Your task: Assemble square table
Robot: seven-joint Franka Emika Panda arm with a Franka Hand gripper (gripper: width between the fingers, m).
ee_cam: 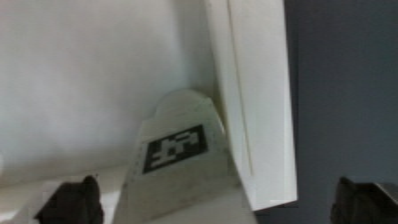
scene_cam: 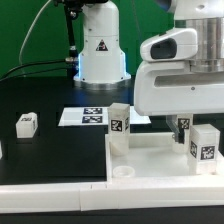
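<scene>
- On the black table (scene_cam: 50, 155) lies the big white square plate (scene_cam: 160, 155), at the exterior view's right, with a round socket (scene_cam: 122, 172) at its near corner.
- Above the plate hangs the robot's gripper (scene_cam: 180, 127). In the wrist view its two dark fingers (ee_cam: 71, 203) stand wide apart with a leg between them.
- One leg (scene_cam: 119, 124) stands on the plate's far corner. Another leg (scene_cam: 205, 143) stands just beside the gripper.
- A third leg (scene_cam: 26, 124) lies alone, well apart, at the exterior view's left.
- Behind the plate lies the flat marker board (scene_cam: 85, 116).
</scene>
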